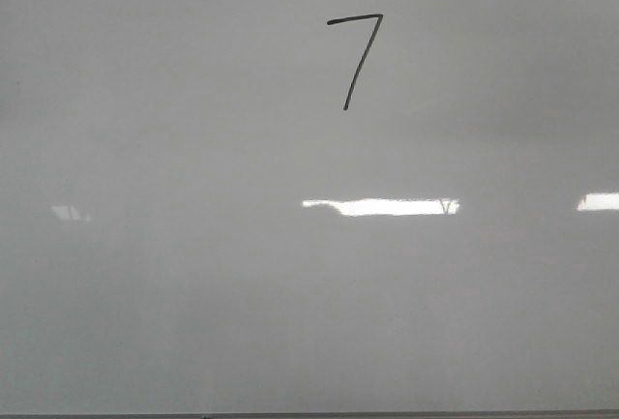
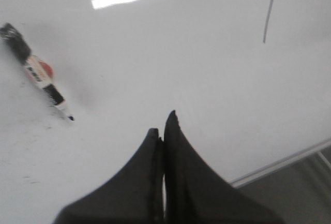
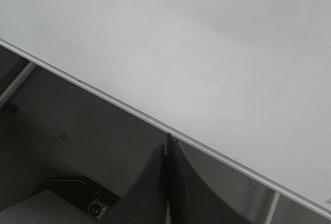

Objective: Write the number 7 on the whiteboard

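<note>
The whiteboard (image 2: pixel 155 69) carries a marker (image 2: pixel 36 71) and the number 7 (image 1: pixel 355 59).

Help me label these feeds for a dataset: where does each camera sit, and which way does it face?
Front: faces forward over the whiteboard, showing the number 7; no arm visible.
Left wrist: on the left arm, looking past the shut left gripper at the board, the 7 and a marker lying on it.
Right wrist: on the right arm, past the shut right gripper at the board's edge and floor beyond.
Front and left wrist share the whole 7.

Left gripper (image 2: pixel 162 125): fingers pressed together, holding nothing | Right gripper (image 3: pixel 168 146): fingers pressed together, holding nothing | Arms: outside front view
</note>
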`<move>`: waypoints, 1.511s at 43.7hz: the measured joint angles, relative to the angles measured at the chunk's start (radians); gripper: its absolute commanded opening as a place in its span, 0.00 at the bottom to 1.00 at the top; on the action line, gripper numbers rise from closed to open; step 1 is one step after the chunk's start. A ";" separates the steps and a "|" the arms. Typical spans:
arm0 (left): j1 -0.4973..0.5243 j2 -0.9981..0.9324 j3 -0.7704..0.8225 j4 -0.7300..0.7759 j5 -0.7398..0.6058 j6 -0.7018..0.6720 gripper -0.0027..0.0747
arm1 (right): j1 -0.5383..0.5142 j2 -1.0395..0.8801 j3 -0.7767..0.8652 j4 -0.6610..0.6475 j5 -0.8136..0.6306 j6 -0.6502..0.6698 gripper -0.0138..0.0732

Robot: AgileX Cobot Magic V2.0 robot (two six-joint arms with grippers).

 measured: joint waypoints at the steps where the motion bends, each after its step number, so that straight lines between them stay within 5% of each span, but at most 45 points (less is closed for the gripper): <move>1: 0.023 -0.020 0.008 0.002 -0.011 0.000 0.01 | 0.000 0.000 0.000 0.000 0.000 0.000 0.08; 16: 0.218 -0.358 0.429 0.024 -0.439 0.000 0.01 | 0.000 0.000 0.000 0.000 0.000 0.000 0.08; 31: 0.245 -0.546 0.856 -0.016 -0.758 0.000 0.01 | 0.000 0.000 0.000 0.000 0.000 0.000 0.08; 66: 0.313 -0.546 0.869 -0.019 -0.850 0.000 0.01 | 0.000 0.000 0.000 0.002 0.000 0.000 0.08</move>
